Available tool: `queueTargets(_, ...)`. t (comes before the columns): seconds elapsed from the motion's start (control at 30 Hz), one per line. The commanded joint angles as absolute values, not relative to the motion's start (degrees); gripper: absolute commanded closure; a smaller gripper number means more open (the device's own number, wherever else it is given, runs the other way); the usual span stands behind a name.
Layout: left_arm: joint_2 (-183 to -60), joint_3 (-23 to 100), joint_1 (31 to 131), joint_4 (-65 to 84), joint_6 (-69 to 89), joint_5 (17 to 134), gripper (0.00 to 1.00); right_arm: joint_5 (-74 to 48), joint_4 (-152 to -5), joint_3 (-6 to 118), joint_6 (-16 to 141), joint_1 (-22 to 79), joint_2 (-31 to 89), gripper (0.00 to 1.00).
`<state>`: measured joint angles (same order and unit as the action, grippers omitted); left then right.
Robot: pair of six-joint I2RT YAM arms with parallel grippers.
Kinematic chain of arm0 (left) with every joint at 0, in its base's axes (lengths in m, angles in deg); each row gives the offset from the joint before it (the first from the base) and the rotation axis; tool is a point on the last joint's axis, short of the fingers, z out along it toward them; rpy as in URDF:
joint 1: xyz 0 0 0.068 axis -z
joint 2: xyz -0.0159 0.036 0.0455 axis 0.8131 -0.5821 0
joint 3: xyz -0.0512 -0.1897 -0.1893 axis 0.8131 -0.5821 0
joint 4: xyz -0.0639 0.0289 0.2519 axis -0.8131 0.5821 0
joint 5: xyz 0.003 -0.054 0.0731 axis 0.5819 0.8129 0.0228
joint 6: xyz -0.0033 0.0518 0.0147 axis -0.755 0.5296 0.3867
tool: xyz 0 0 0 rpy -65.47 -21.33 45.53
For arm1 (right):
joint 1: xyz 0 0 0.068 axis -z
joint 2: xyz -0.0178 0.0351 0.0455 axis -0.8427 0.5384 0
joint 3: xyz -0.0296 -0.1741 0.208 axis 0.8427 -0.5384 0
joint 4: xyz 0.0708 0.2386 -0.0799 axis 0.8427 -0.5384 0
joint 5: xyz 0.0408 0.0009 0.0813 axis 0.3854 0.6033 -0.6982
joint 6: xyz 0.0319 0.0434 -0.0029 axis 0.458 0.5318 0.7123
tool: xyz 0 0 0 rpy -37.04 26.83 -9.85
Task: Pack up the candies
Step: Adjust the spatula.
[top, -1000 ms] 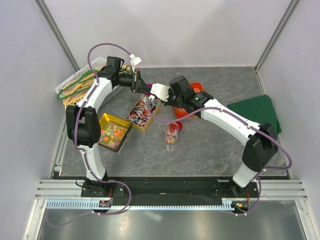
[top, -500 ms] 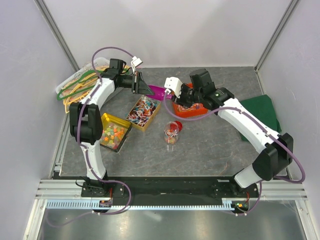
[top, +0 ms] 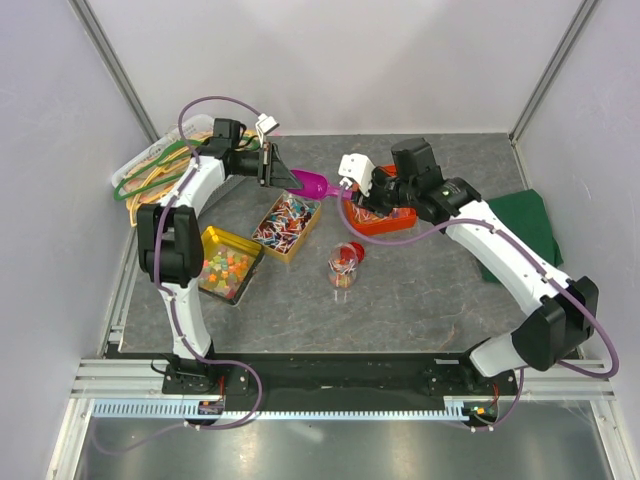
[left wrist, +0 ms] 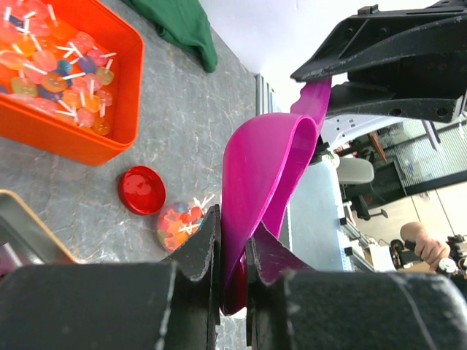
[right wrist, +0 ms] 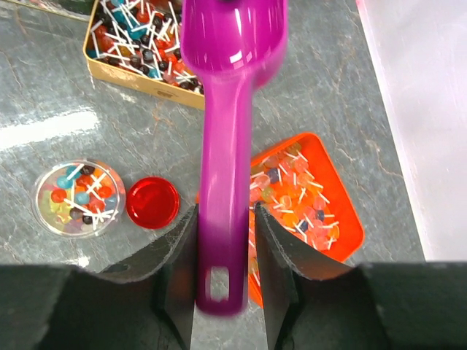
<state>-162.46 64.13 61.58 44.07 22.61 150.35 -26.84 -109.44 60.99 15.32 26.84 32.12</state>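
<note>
A purple scoop point(top: 312, 183) hangs in the air between both grippers. My left gripper point(top: 280, 172) is shut on its bowl end point(left wrist: 270, 168). My right gripper point(top: 345, 190) sits around the handle point(right wrist: 225, 189); its jaws are slightly apart, with a gap on one side. Candies lie in a gold tin of lollipops point(top: 287, 222), a yellow tin of round balls point(top: 227, 264) and an orange tray point(top: 385, 215). A clear jar point(top: 343, 265) partly filled with candies stands below, its red lid point(top: 358, 251) beside it.
A clear bin with green and orange hangers point(top: 150, 170) stands at the back left. A green cloth point(top: 520, 225) lies at the right. The jar point(right wrist: 79, 197), the lid point(right wrist: 152, 202) and the orange tray's rim point(right wrist: 343, 219) lie under the scoop.
My right gripper has drawn back to the right, away from the left gripper, uncovering the scoop between them. The left gripper has stayed near the back with the scoop's bowl.
</note>
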Motion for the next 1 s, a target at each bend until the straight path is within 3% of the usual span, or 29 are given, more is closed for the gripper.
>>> queueTargets(0.0,-163.4,66.5,60.7,43.4,20.8,157.9,0.98,-26.7,-108.7,60.0,14.1,27.5,29.7,0.57)
queueTargets(0.97,-163.2,65.8,62.4,43.1,20.8,164.4,0.98,-32.8,-95.8,55.0,21.4,27.5,34.7,0.55)
